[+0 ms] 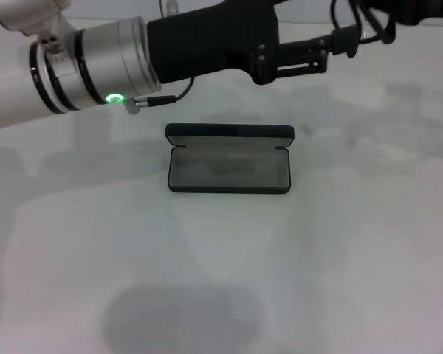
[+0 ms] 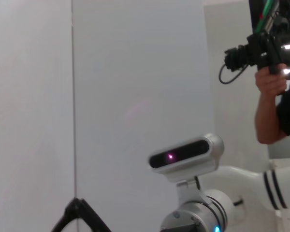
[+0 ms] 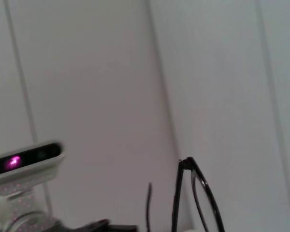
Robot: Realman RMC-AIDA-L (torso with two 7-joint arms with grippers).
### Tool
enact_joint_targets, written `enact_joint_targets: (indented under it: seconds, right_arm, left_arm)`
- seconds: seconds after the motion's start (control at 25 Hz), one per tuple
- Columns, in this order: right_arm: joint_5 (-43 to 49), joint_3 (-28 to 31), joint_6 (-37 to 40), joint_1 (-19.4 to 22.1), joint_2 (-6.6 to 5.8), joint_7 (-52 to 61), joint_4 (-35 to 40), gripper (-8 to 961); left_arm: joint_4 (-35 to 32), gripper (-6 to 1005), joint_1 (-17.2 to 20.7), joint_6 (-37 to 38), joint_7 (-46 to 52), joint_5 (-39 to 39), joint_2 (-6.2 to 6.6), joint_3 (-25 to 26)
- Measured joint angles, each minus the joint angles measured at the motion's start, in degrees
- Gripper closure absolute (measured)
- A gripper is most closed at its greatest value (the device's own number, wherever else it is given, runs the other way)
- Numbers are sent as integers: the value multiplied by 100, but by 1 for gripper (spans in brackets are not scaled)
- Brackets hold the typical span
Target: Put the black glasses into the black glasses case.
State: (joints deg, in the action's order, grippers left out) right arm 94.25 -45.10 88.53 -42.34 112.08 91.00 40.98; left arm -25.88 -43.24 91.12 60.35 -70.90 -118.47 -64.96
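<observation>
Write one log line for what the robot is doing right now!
black glasses case: open, empty, on table | black glasses: raised, beside right wrist camera | left arm: raised above case

The black glasses are cut off by the lower edge of the right wrist view, so only part of the frame and one lens is seen, and what holds them is not shown. The left claw is partly seen in the head view (finger state undeterminable). The right claw is outside that view.
</observation>
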Motion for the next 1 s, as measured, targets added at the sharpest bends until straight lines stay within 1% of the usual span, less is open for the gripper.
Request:
enact_joint_targets:
  seconds: [0.16,0.28,0.4,0.52,0.6,0.68,0.76,0.84,0.96,1.0]
  right_arm:
    - [3,118,-175,98,29,-99,33,836]
    - [56,65,-248,123,10,-157,37,837]
    - [269,-164,-276,112,-24,-169,75,837]
    - [615,-576,-278,80,-22,-152,252,836]
    - [870,-980,-285,61,28,-89,465,836]
    - [1146,-1375,-317,38,134,33,710,837]
    - [1498,-1736,-399,9,283,216,1007,837]
    - [1785,-2145,-544,-34,361,436,1215,836]
    - [1883,-2645,-830,-172,364,692,1191,836]
    - [1885,-2712,-900,-239,364,718,1104,836]
  left_arm:
    - [-177,202,213,48,-14,6,-14,211]
    - [-293,202,444,42,-14,8,-54,618]
    - [-222,202,598,-93,-59,9,-69,1144]
    - [-157,202,702,-457,-160,8,-80,1464]
    - [-143,202,763,-696,-241,8,-98,1623]
    - [-123,202,800,-852,-285,9,-105,1706]
    - [-90,202,823,-952,-321,25,-106,1739]
    - [-45,202,839,-1023,-377,68,-107,1747]
    - [-40,202,845,-1041,-382,73,-107,1750]
    - [-25,202,846,-1042,-382,73,-106,1750]
